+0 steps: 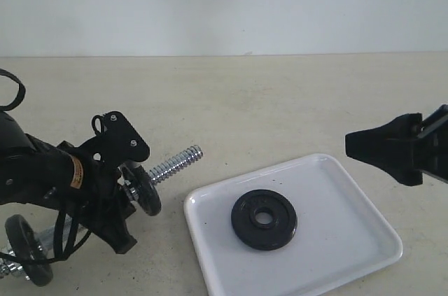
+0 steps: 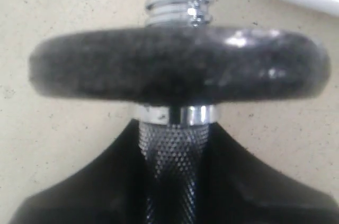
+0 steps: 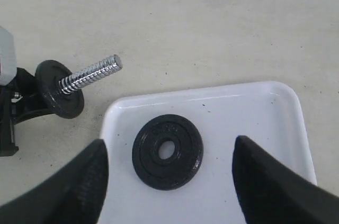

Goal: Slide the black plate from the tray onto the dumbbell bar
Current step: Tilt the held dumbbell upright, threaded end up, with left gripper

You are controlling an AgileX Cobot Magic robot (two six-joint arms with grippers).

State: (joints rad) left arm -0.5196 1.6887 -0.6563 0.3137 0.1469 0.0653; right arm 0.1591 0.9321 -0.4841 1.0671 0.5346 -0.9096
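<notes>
Left gripper (image 2: 172, 152) is clamping chrome threaded dumbbell bar (image 1: 175, 163); right gripper (image 3: 169, 142) is hovering open, empty, to the right of round black cast-iron plate (image 1: 246, 226) in white glossy tray (image 1: 339, 201).

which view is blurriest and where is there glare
left wrist view is softest: the mounted disc is blurred, with small glints on its rim, while the dumbbell bar shows sharper knurling; right wrist view is crisp on the black plate; exterior view is evenly lit, with mild sheen on the tray
</notes>
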